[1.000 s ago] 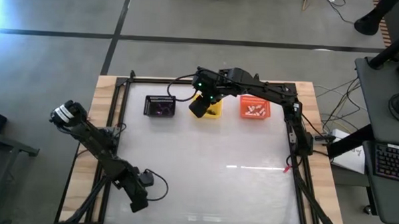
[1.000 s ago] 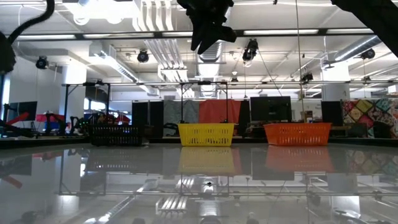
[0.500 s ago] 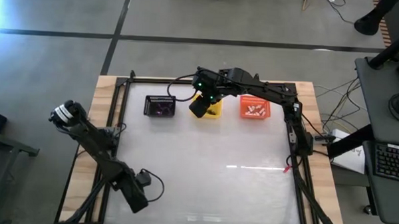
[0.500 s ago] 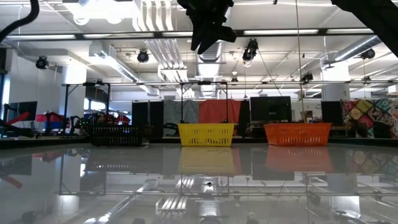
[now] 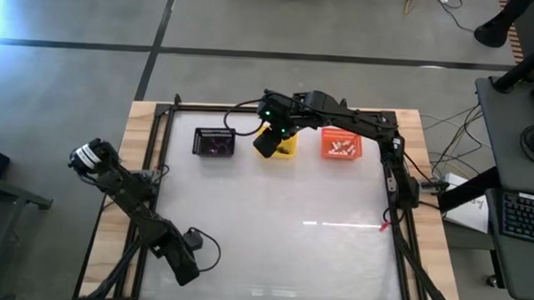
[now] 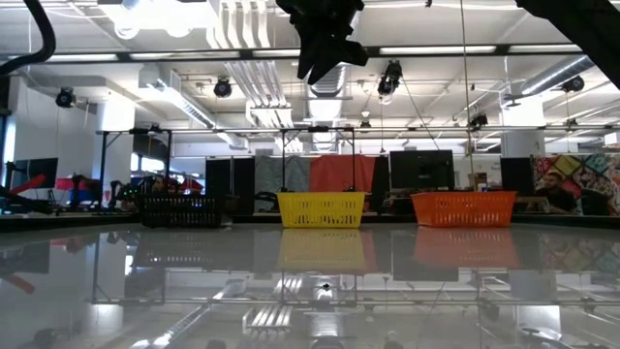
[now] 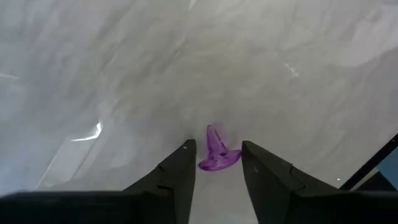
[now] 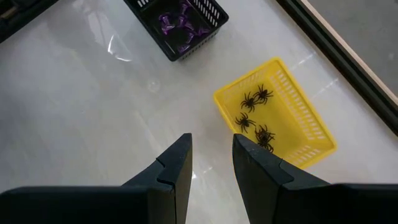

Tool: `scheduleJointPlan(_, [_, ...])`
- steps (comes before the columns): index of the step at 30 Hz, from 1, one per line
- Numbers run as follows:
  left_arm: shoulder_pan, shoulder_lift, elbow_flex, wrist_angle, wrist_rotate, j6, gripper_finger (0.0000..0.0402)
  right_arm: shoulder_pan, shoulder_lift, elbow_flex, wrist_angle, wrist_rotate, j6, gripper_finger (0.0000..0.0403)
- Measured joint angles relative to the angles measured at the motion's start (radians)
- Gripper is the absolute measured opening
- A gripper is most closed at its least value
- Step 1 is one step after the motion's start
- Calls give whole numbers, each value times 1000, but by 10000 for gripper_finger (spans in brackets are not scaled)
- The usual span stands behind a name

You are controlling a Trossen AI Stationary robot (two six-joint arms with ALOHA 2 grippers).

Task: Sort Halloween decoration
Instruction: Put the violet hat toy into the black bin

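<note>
Here, on the glossy white table point(image 5: 274, 213), the left gripper point(image 7: 217, 163) stands unclenched around a purple trinket point(image 7: 217, 151).

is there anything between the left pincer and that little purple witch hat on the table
Nothing visible. In the left wrist view the purple witch hat lies on bare table just ahead of the open left pincer, in line with the gap between its fingers, with no other object around it.
</note>
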Motion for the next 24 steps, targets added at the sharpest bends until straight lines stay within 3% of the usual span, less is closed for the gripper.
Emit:
scheduleJointPlan(10, [-1, 8, -2, 15, 3, 69, 8, 0, 0, 0, 0, 13, -4, 107])
scheduleJointPlan(24, [-2, -28, -5, 8, 7, 131, 0, 0, 0, 0, 0, 17, -11, 107])
